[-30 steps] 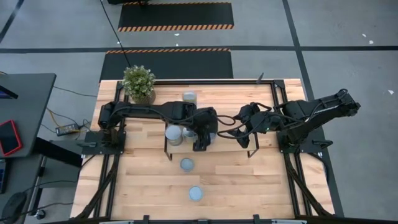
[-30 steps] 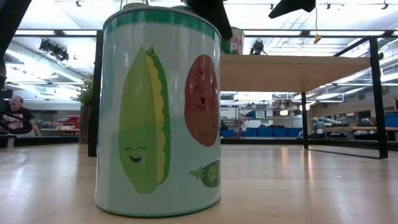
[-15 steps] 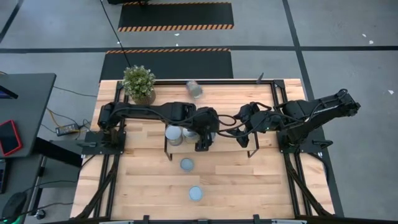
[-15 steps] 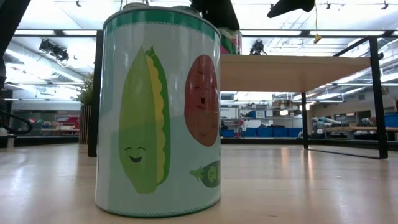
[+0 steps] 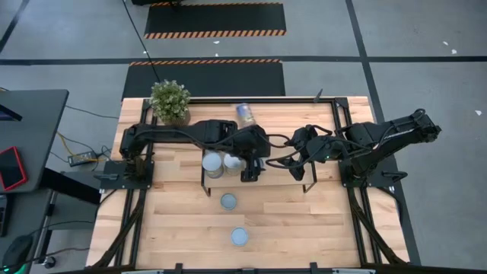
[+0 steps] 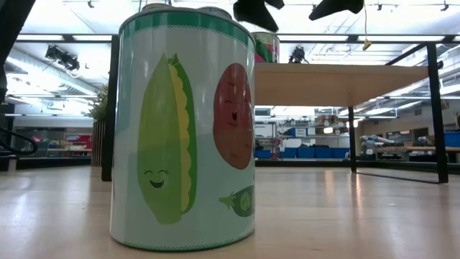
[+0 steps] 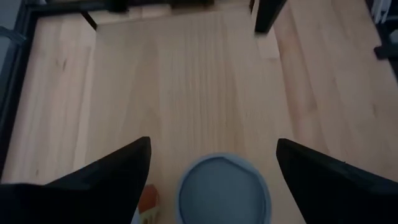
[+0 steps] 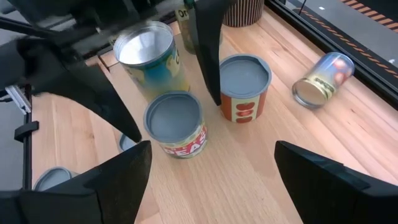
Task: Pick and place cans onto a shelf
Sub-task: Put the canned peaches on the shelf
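Four cans stand upright on the shelf [image 6: 338,83]: a shiny-topped one [image 8: 146,53], a grey-topped can labelled PEAS [image 8: 174,124], a red-labelled one [image 8: 244,87] and one more. My left gripper [image 7: 212,144] hangs open just above the PEAS can [image 7: 224,196], a finger on either side and clear of it. My right gripper [image 8: 212,149] waits open at the shelf's right end [image 5: 297,156]. A fifth can [image 5: 243,114] lies on its side toward the far edge. Two more cans [image 5: 227,201] [image 5: 240,237] stand on the table in front of the shelf.
A potted plant [image 5: 170,101] stands at the table's far left corner. In the low view a big can [image 6: 183,129] with corn and tomato pictures fills the foreground. The shelf's black rod legs [image 5: 206,185] stand on the tabletop.
My left gripper has risen straight up from the cans on the shelf. The can behind the shelf, upright a second ago, has tipped over toward the far right and now lies on its side.
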You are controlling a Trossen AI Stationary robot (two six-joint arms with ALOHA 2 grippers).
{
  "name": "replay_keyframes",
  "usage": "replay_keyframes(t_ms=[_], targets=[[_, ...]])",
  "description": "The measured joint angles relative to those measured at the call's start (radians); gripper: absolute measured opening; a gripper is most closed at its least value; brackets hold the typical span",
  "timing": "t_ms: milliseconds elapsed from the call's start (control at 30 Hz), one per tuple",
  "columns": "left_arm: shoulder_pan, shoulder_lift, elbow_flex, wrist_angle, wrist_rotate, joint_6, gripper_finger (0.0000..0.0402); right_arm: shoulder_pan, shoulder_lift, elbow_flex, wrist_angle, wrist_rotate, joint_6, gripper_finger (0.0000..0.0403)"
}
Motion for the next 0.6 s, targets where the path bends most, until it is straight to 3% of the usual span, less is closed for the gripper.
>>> replay_keyframes(t_ms=[367,600], targets=[[-0.001,-0.018,0.118,-0.094,-0.071,-0.008,0.0352,-0.004,-0.048,0.000,-0.014,0.015,0.000,0.0347],[-0.023,-0.147,0.067,-0.100,-0.190,-0.021,0.0329,-0.039,-0.077,0.000,-0.057,0.019,0.009,0.0347]])
